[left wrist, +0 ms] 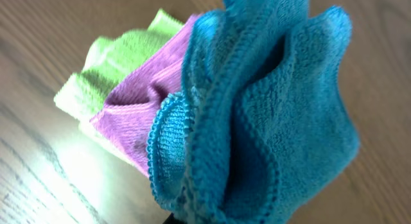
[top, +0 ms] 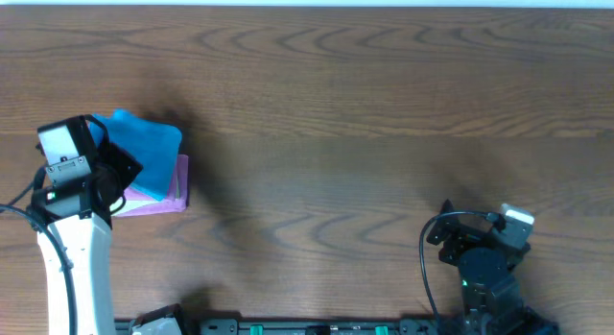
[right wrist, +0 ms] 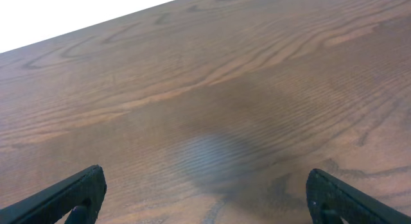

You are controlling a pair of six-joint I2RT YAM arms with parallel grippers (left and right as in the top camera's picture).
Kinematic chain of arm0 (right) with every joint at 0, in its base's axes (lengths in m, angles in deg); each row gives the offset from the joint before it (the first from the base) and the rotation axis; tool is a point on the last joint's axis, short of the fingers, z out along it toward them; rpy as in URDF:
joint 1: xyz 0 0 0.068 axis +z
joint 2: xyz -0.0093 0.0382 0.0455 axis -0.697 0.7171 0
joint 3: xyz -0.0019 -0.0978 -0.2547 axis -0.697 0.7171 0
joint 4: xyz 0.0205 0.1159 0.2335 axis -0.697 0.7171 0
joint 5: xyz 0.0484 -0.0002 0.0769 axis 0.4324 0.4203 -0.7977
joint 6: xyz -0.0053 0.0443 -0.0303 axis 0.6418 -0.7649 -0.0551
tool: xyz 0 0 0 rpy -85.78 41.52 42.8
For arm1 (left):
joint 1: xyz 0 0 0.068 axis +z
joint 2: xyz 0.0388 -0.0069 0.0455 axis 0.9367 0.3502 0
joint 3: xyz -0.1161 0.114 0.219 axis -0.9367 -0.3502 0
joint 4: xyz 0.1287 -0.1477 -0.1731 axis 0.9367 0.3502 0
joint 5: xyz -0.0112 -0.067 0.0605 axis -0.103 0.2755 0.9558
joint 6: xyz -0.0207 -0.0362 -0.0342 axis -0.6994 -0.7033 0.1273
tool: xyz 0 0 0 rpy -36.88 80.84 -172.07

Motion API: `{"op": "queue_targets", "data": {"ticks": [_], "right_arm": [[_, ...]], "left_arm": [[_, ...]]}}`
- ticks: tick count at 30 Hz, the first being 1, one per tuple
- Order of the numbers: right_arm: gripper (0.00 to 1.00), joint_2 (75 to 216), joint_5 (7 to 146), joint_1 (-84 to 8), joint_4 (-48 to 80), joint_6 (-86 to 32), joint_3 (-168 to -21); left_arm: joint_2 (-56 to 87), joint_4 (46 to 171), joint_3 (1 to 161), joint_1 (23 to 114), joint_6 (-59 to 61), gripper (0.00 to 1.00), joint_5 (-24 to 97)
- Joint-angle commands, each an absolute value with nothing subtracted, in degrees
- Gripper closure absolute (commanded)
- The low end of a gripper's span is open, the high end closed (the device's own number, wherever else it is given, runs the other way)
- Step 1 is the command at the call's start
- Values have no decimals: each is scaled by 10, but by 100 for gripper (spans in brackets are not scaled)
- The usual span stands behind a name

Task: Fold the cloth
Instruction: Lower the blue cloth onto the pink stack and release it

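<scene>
A blue cloth (top: pixel 146 143) hangs bunched from my left gripper (top: pixel 113 167) at the table's far left. In the left wrist view the blue cloth (left wrist: pixel 263 115) fills the frame in loose folds and hides the jaws, which are shut on its lower edge. Under it lies a folded pink cloth (top: pixel 173 193), also seen in the left wrist view (left wrist: pixel 151 102), on top of a folded green cloth (left wrist: pixel 109 63). My right gripper (right wrist: pixel 205 192) is open and empty over bare wood at the front right (top: pixel 480 251).
The wooden table (top: pixel 365 114) stretches from the cloth stack to the right arm. The table's far edge runs along the top (top: pixel 307 6). The arm bases sit at the front edge (top: pixel 288 325).
</scene>
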State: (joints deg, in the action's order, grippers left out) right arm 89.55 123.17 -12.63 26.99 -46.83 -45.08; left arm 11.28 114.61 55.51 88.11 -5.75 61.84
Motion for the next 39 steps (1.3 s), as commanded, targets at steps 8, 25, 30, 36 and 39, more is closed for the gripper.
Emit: {"op": "queue_targets", "data": {"ticks": [8,25,30,36,39], "right_arm": [[1,892,1242,-129,271,-474,-448],[1,892,1242,-129,271,-474,-448],[1,892,1242,-129,271,-474,-448],[1,892,1242,-129,271,-474,-448],[1,892,1242,-129,271,-474,-448]], "left_arm": [[107,1147,522,884,-79,94,677],[106,1150,522,884,-87,22,679],[92,1161,522,884,-88,5,678],[40,1167,523,884,-87,5,676],[-1,1176,523,883,-88,5,656]]}}
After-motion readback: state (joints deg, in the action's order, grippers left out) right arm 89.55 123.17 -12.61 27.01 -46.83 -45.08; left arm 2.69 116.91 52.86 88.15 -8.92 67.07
